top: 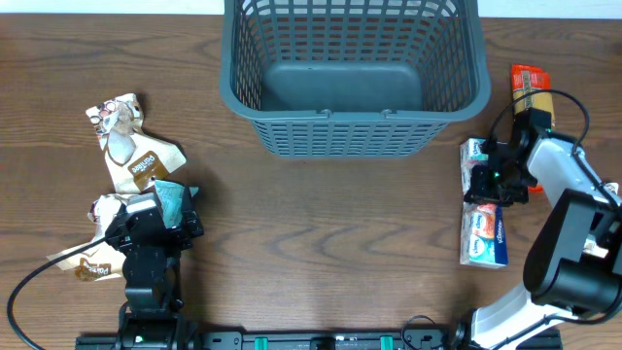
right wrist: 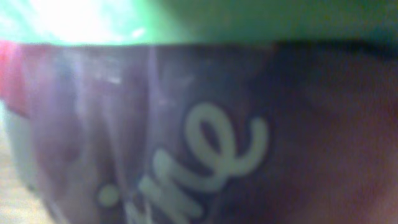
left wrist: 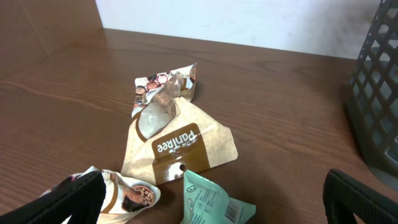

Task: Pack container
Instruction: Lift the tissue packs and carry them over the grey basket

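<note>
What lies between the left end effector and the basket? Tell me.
Only bare table, in the overhead view; a teal packet sits at the left end effector, short of the basket.

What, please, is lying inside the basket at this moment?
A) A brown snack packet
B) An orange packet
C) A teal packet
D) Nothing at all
D, since the overhead view shows the basket with only its bare grey floor inside.
</note>
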Motion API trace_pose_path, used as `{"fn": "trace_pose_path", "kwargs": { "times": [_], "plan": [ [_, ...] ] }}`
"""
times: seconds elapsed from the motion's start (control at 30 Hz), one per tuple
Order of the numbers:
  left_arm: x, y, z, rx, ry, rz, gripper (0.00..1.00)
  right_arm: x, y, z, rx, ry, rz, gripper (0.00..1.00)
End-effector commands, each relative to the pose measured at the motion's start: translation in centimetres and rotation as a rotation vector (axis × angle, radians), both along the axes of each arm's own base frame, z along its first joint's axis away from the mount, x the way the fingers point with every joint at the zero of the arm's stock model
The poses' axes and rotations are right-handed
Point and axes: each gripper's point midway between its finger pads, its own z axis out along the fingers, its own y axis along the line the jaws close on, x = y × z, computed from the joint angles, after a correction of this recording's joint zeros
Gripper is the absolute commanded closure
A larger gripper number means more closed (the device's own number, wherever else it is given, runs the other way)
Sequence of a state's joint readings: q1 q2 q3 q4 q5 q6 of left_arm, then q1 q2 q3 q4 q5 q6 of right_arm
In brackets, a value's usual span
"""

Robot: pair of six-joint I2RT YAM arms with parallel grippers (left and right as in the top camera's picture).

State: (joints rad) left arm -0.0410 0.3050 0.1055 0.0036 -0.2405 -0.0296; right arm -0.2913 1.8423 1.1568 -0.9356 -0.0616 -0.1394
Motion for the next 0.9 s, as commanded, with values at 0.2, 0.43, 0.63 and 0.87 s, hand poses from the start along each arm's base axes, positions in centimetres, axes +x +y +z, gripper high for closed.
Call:
{"fn": "trace_pose_path", "kwargs": {
  "times": [0.2,0.43,0.63,0.87],
  "plan": [
    [0.1,0.3,1.3,-0.007,-0.03,0.02,0.01,10.7,-1.8,18.3,-0.023,-0.429,-0.12,0.99],
    [0.1,0.3,1.3,-0.007,-0.029,0.02,0.01,13.1,0.2,32.4,-0.021,-0.762,-0.005,0.99],
    [0.1,0.3,1.3,-0.007,-0.029,0.02,0.01,13.6,5.0,41.7,-0.068,-1.026,0.194,0.99],
    [0.0,0.3,1.2,-0.007,-0.026,0.019,0.01,12.1,17.9,45.9,-0.16,-1.251,1.002,0.99]
  ]
}}
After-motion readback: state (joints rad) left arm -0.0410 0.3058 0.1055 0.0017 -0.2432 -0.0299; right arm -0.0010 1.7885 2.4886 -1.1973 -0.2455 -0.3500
